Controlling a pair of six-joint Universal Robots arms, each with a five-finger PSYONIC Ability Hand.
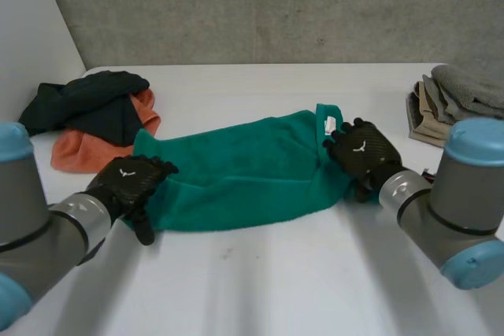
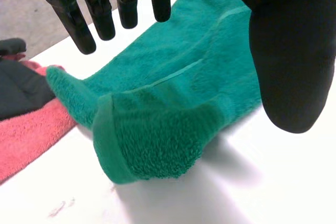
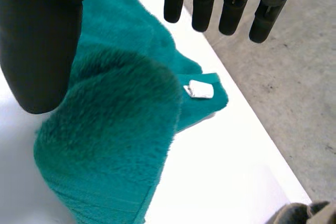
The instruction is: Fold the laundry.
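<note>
Head view, dark cloth [image 1: 87, 104] on an orange cloth [image 1: 75, 153] at the white surface's [image 1: 276, 273] far left, left robot hand [image 1: 130, 181] with fingers straight and spread over the green towel's [image 1: 244, 167] turned-up left corner, towel rumpled across the middle, right robot hand [image 1: 362, 151] likewise uncurled at its bunched right end near a white tag [image 3: 200, 89], folded grey and beige stack [image 1: 457, 104] far right

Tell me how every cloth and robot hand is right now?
green towel: lying flat, folded over, ends rumpled.
left hand: open, over one end of the towel.
right hand: open, over the other end.
orange cloth: crumpled, partly covered.
dark cloth: crumpled, on top of it.
grey and beige towels: folded, stacked.
</note>
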